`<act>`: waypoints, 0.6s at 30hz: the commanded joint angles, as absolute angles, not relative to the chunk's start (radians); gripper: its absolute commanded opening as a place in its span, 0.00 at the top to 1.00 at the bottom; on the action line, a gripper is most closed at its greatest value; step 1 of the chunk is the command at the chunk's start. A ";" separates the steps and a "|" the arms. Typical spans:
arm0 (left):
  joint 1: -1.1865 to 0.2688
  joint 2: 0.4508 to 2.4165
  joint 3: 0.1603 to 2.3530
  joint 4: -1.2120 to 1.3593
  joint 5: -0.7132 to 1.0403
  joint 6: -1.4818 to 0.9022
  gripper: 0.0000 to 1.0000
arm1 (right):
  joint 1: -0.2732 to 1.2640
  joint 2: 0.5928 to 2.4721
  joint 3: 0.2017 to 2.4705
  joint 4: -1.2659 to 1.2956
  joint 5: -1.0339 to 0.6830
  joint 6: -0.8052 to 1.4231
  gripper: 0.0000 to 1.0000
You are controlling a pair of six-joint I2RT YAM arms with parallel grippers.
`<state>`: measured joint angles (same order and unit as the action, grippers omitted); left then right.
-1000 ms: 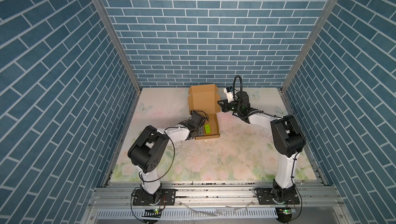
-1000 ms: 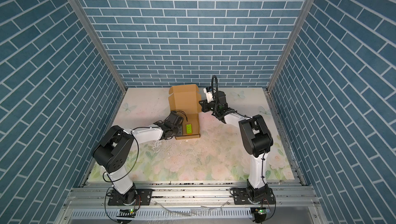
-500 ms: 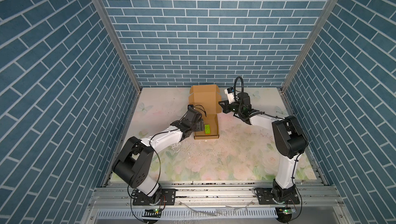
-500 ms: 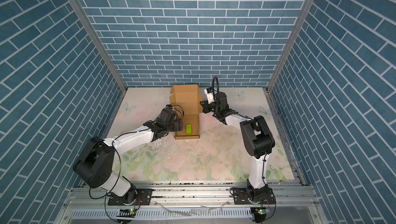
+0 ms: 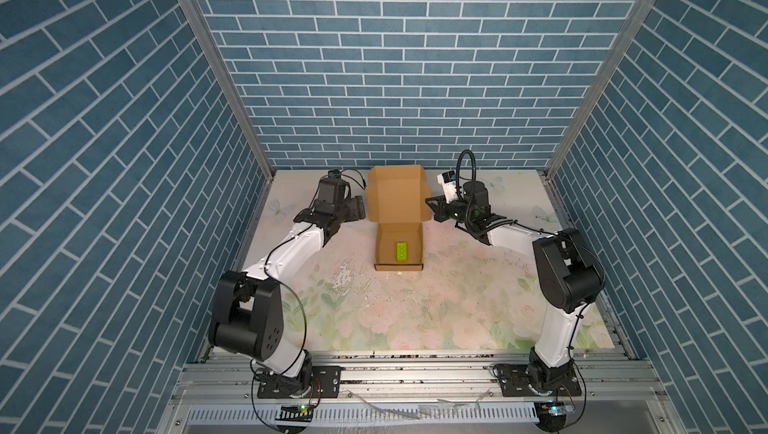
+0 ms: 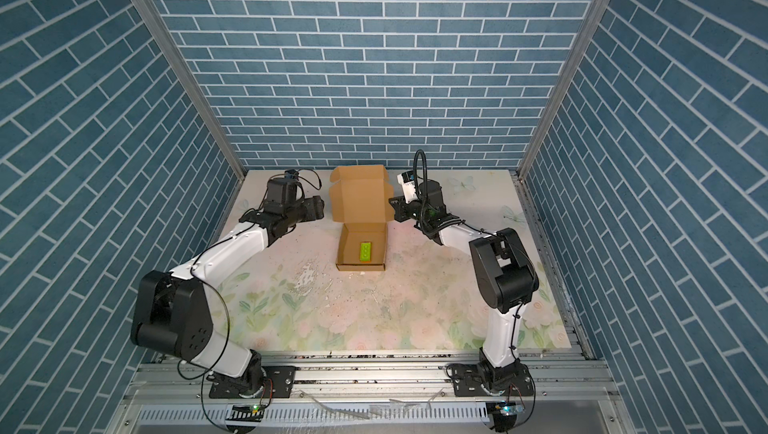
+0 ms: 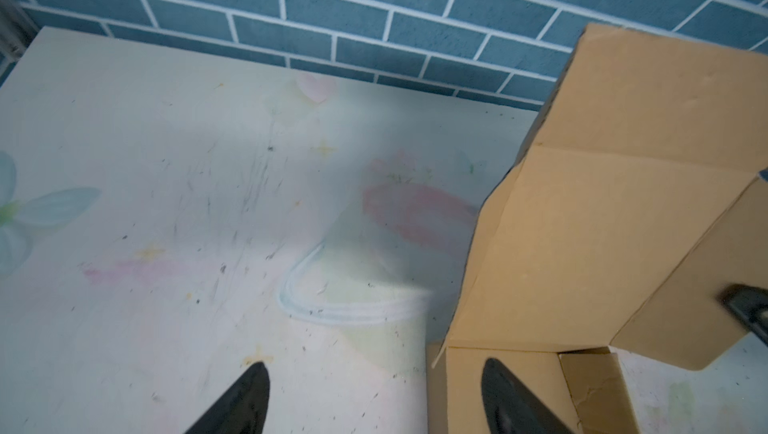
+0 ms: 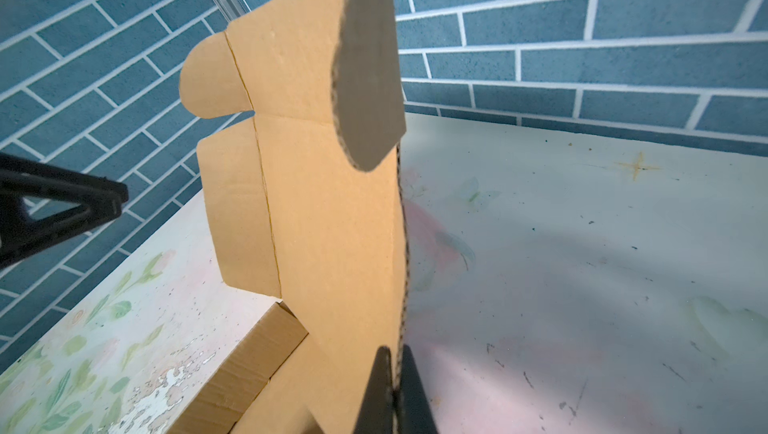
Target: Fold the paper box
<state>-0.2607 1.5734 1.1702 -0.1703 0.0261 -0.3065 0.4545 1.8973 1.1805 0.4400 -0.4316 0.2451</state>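
The paper box (image 5: 397, 197) (image 6: 359, 199) sits at the back middle of the table, plain brown, its lid standing upright behind the low tray. A small green brick (image 5: 401, 252) (image 6: 365, 251) lies inside the tray. My right gripper (image 5: 430, 203) (image 6: 392, 203) (image 8: 395, 349) is shut on the paper box (image 8: 324, 203) at the lid's right edge, low down. My left gripper (image 5: 360, 209) (image 6: 319, 207) (image 7: 374, 363) is open just left of the lid and holds nothing. In the left wrist view one fingertip (image 7: 494, 374) lies in front of the tray's outer wall (image 7: 465, 390).
The table (image 5: 415, 311) has a floral mat with a worn white patch (image 5: 345, 276) to the left of the tray. Blue brick walls (image 5: 395, 79) close the back and both sides. An aluminium rail (image 5: 415, 374) with both arm bases runs along the front.
My left arm has drawn away from the tray and swung back to the left of the upright lid, its jaws opening wider. The right gripper has kept its hold on the lid.
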 commanded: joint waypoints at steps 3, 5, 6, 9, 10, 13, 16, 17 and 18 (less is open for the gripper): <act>-0.265 1.670 1.256 -0.176 0.184 -0.207 0.21 | 0.455 1.850 1.170 0.464 -0.446 0.206 1.00; -0.265 1.708 1.292 -0.184 0.188 -0.199 0.23 | 0.455 1.851 1.174 0.459 -0.446 0.203 1.00; -0.265 1.724 1.306 -0.189 0.185 -0.194 0.24 | 0.456 1.850 1.175 0.459 -0.447 0.202 1.00; -0.265 1.772 1.342 -0.183 0.176 -0.181 0.27 | 0.454 1.850 1.178 0.459 -0.453 0.202 1.00; -0.265 1.788 1.355 -0.179 0.179 -0.175 0.28 | 0.455 1.850 1.178 0.459 -0.456 0.202 1.00; -0.265 1.825 1.389 -0.179 0.190 -0.170 0.42 | 0.454 1.854 1.182 0.456 -0.454 0.201 1.00; -0.267 1.833 1.395 -0.168 0.207 -0.170 0.55 | 0.454 1.856 1.183 0.452 -0.452 0.199 1.00; -0.267 1.831 1.389 -0.158 0.210 -0.171 0.58 | 0.454 1.858 1.183 0.452 -0.452 0.199 1.00; -0.267 1.824 1.381 -0.147 0.210 -0.171 0.59 | 0.455 1.858 1.183 0.453 -0.452 0.199 1.00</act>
